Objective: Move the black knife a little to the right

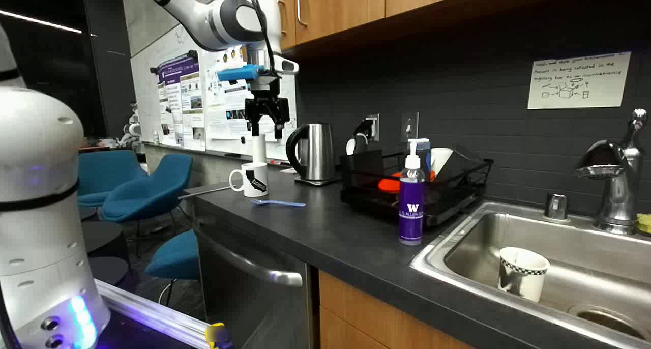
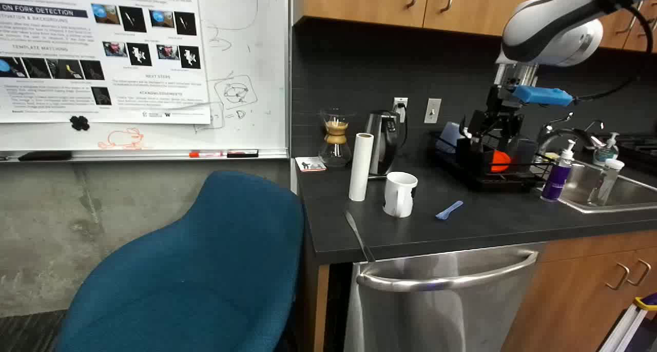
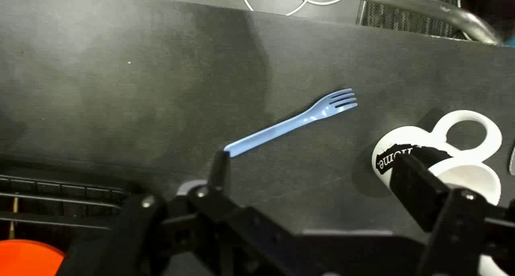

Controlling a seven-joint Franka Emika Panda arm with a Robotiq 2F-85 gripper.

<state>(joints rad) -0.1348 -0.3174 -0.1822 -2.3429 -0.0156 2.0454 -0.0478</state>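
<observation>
Dark counter (image 2: 493, 208) extending left to right, ending at a left edge and at a near edge above a steel dishwasher (image 2: 446, 311). Robot arm (image 2: 549, 31) reaching in from above. Sink (image 1: 432, 255) at the right; black dish rack (image 1: 374, 194) to its left, on the far side. Gripper (image 1: 267, 134) high above the counter, fingers spread apart, nothing held between. Kettle (image 1: 320, 153) upright on the far side; white roll (image 2: 362, 167) standing slightly nearer and to the left; white mug (image 2: 399, 195) upright, nearer still, right of the roll. Knife (image 2: 359, 236) flat on the counter at the near left corner, left of the mug, far end near the roll, near end apparently overhanging the near edge. Looks grey and metallic rather than black; too fine in both exterior views to tell handle from blade. Judged light, stiff and sturdy, but thin, low-lying and probably slippery, with a likely tendency to pivot if pinched off-centre. Best hold: across the narrow width at about mid-length, fingertips brought almost to the counter; overhanging end easier to get around, yet liable to tip the knife off the counter if pressed. Blue fork (image 3: 287, 125) right of the mug, not to be mistaken for the target. Least margin on the near and left sides, with a drop beyond each edge; to the right, a modest gap before the mug, likely enough for a small shift, not for a long slide.
</observation>
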